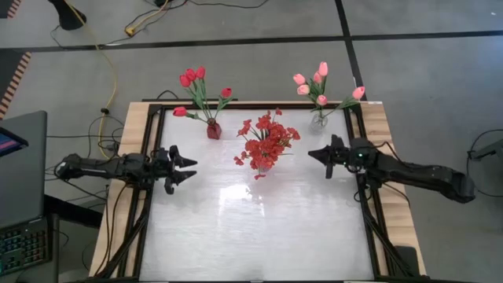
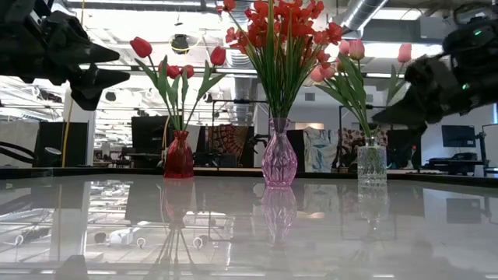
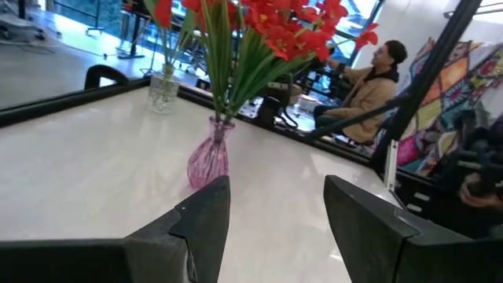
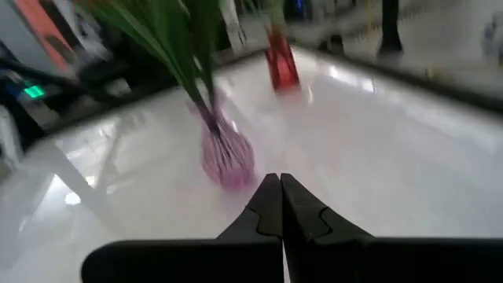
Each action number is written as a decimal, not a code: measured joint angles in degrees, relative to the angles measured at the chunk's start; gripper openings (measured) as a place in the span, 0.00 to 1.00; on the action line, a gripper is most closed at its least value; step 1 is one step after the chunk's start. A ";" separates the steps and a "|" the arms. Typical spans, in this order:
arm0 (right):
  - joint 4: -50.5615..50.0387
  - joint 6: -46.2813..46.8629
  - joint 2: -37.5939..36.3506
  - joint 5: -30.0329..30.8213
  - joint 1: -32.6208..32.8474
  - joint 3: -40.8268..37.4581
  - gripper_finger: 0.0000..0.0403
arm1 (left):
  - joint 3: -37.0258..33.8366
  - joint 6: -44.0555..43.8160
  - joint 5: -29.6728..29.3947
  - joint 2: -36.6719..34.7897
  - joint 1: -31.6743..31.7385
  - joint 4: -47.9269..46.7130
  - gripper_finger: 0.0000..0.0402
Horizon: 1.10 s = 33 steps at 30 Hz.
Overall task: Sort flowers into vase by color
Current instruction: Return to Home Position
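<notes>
Three vases stand upright along the far part of the table. A red vase [image 1: 214,130] holds red tulips [image 1: 193,78]. A pink glass vase [image 1: 265,166] holds red bunches of small blossoms [image 1: 269,138]. A clear vase [image 1: 319,120] holds pink tulips [image 1: 318,81]. My left gripper [image 1: 185,167] hovers open above the table, left of the pink vase [image 3: 208,161], its tips [image 3: 275,228] pointing toward it. My right gripper [image 1: 313,155] hovers shut, right of the same vase [image 4: 228,161]. Neither touches anything.
The white glossy tabletop [image 1: 251,228] stretches from the vases to the near edge, inside a black frame [image 1: 368,212]. A laptop [image 1: 22,196] sits off the table's left side. A seated person [image 3: 369,79] shows in the room beyond the table.
</notes>
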 joint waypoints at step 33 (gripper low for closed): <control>-10.62 -14.48 -20.81 8.96 0.00 -0.08 0.10 | 0.02 11.15 -15.51 1.68 -0.98 1.31 0.48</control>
